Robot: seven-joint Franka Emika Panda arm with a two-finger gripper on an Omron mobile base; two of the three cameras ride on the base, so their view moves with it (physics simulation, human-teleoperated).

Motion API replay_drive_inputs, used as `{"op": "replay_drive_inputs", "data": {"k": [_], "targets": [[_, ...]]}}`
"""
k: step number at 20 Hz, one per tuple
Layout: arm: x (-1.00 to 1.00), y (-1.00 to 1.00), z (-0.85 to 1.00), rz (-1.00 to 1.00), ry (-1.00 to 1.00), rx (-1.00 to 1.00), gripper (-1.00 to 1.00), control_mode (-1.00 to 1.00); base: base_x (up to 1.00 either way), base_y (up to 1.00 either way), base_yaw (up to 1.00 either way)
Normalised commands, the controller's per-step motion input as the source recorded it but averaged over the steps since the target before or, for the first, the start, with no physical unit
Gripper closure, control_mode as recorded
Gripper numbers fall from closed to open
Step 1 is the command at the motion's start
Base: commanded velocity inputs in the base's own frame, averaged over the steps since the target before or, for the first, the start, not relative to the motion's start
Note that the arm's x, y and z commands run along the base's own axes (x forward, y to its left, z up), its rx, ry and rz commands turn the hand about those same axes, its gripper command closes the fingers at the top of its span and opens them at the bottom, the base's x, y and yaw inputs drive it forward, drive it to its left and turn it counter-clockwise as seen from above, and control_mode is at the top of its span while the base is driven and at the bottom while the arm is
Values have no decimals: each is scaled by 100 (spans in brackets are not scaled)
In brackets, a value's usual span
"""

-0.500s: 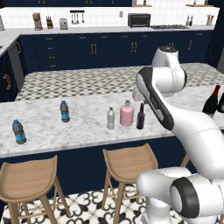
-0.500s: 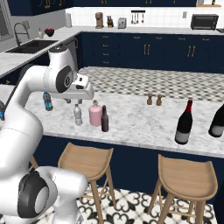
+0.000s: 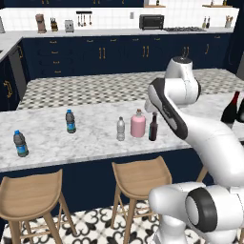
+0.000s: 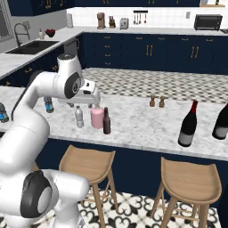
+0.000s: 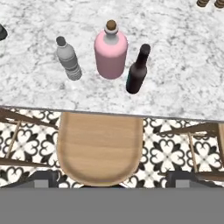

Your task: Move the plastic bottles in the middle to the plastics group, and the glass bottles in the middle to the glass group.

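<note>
A long white marble counter (image 3: pixel 95 143) is seen across both base views, and three round wooden stools (image 3: pixel 138 177) are placed under its near edge. On the counter's right part two tall dark wine bottles with red-foil necks (image 4: pixel 188 124) are standing well apart from the rest; in the left base view they are cut by the picture's edge and partly covered by the arm. In the middle a row of three small bottles is standing upright, close together: a squat pink bottle with a narrow stoppered neck (image 5: pixel 111 55), at one side of it a slim dark brown bottle (image 5: pixel 137 73), at the other side a slim clear-greyish water bottle with a grey cap (image 5: pixel 69 60). The label of the brown bottle is too small to be read. Far to the left two small dark-tinted water bottles with blue caps and blue labels (image 3: pixel 70 121) are placed, well apart from each other; in the right base view they are only partly covered or cut off. Two tiny brown shakers (image 4: pixel 156 101) are seen further back on the counter. The white arm is bent over the counter, with its hand held above the middle bottles and turned downward. The gripper (image 4: pixel 92 105) is seen small, just above the pink bottle, and whether the fingers are apart or together cannot be told.
</note>
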Motion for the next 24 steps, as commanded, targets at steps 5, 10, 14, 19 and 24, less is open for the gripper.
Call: {"op": "replay_drive_inputs", "data": {"k": [5,10,14,19,24], "targets": [[63,-32,-22,10,1,3,-100,-100,0,0,0],[52,-47,-30,15,0,3,-100,-100,0,0,0],[66,-36,-28,12,-1,6,-100,-100,0,0,0],[71,-7,-39,2,1,1,-100,-100,0,0,0],[64,5,-35,0,1,0,-100,-100,0,0,0]]}}
